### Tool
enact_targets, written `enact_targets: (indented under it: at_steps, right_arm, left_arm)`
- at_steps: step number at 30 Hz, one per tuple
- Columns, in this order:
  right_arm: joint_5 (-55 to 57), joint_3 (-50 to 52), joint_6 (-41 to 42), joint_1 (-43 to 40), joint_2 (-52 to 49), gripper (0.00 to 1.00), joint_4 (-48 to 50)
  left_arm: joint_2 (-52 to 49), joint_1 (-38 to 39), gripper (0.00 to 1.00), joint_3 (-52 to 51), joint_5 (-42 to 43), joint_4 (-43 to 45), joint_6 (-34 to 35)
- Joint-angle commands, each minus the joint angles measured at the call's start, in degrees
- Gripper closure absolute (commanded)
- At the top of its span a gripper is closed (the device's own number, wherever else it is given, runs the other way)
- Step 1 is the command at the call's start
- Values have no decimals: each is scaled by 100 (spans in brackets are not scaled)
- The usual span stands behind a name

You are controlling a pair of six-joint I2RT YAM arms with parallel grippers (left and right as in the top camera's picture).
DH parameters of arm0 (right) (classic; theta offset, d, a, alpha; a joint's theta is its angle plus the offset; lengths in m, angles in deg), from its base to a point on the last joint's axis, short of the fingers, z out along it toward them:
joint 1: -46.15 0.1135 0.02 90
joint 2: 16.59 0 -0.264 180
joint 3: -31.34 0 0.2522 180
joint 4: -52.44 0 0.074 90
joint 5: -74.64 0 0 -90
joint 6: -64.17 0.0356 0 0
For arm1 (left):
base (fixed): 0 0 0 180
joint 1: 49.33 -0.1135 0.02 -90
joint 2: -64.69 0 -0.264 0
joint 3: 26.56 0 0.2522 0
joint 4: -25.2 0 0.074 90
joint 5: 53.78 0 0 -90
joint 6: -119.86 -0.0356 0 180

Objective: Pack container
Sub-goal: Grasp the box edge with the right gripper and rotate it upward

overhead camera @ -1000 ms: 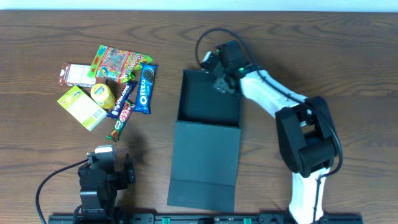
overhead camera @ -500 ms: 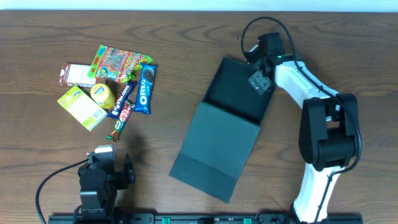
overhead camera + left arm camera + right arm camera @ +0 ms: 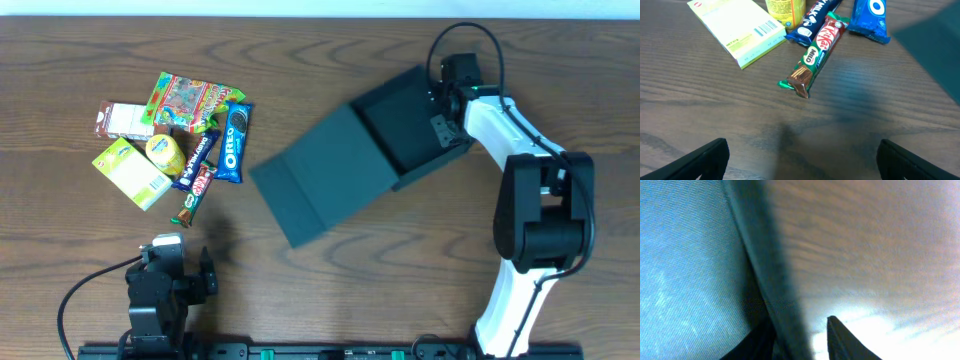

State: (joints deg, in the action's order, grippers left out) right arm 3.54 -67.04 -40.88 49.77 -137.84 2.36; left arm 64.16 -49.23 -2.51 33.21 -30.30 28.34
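Note:
The container [image 3: 395, 130], a dark teal box with its flap lid [image 3: 315, 190] lying open flat, sits skewed at the table's back right, the lid pointing toward the front left. My right gripper [image 3: 441, 127] is at the box's right wall. In the right wrist view the right gripper [image 3: 800, 326] straddles that wall [image 3: 765, 270], with one finger inside against it and the outer finger [image 3: 842, 340] a little clear of it. My left gripper [image 3: 802, 152] stands wide open and empty over bare table near the front left, short of a KitKat bar [image 3: 815, 55].
A heap of snacks lies at the left: a gummy bag [image 3: 188, 100], an Oreo pack [image 3: 235, 140], a yellow-green carton [image 3: 130, 172], a yellow tub [image 3: 165, 152], a small brown-and-white box [image 3: 122, 120] and bars. The left arm [image 3: 160, 295] rests at the front edge.
The right gripper has swung right with the container's wall, turning the box and lid clockwise from straight to skewed. Its jaws have narrowed round the wall. The left arm has not moved.

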Motion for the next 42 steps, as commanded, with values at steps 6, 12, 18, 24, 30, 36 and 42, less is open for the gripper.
enact_targets:
  at_steps: [6, 12, 18, 24, 30, 36, 42]
  right_arm:
    - [61, 28, 476, -328, -57, 72, -153]
    - [22, 26, 1502, -356, -44, 91, -520]
    - [-1213, 26, 3462, -271, -2, 99, -1001]
    - [-1429, 26, 5060, -243, -2, 99, -1338]
    - [-2260, 26, 6216, -109, -2, 99, -1405]
    - [-2992, 26, 6946, 310, -2, 99, -1388]
    - [-3005, 22, 6450, 809, 20, 1, -1346]
  left_arm:
    - [26, -17, 5, -90, -39, -107, -22]
    - [26, -17, 5, -90, -39, -107, -22]
    - [26, -17, 5, -90, -39, -107, -22]
    - [26, -17, 5, -90, -39, -107, -22]
    - [26, -17, 5, -90, -39, -107, -22]
    - [26, -17, 5, -90, -39, -107, -22]
    - [26, -17, 5, -90, -39, -107, -22]
